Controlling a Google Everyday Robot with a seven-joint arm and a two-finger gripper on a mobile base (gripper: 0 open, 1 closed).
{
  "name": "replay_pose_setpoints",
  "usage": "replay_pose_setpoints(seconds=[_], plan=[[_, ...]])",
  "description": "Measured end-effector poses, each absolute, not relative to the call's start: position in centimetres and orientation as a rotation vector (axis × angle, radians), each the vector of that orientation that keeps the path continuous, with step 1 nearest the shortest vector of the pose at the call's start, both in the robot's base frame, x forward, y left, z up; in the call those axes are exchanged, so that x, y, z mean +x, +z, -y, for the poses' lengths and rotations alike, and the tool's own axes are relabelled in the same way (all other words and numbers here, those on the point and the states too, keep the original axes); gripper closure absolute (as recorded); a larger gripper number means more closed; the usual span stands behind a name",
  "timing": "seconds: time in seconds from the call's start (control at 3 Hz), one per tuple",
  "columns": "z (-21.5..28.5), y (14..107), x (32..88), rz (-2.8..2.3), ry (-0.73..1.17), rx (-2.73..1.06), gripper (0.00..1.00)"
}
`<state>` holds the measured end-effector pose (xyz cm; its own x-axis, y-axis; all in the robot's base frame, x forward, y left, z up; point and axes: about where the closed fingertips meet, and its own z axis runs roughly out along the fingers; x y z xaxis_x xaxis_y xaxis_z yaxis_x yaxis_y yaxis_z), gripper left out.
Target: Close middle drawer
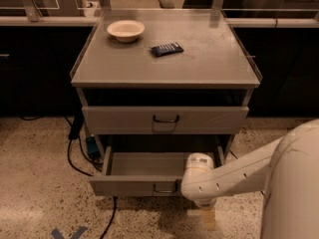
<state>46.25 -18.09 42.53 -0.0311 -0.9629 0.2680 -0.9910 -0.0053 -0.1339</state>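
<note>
The middle drawer is a shallow grey metal drawer pulled well out of the cabinet, with an empty tray and a small dark handle at the centre of its low front panel. My gripper hangs from the white wrist at the right end of that front panel, pointing down toward the floor just in front of the drawer. My arm comes in from the lower right. The taller top drawer above sits shut. Any lower drawer is hidden behind the open one.
The cabinet top holds a white bowl and a dark blue packet. Black cables and a plug trail on the speckled floor left of the cabinet. Dark counters stand behind on both sides.
</note>
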Motion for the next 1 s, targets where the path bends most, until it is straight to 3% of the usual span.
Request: replay_pose_setpoints(seconds=[0.67,1.0], plan=[[19.6,42.7,40.9,2.175,0.412,2.006,0.00],[19.6,42.7,40.9,2.175,0.412,2.006,0.00]])
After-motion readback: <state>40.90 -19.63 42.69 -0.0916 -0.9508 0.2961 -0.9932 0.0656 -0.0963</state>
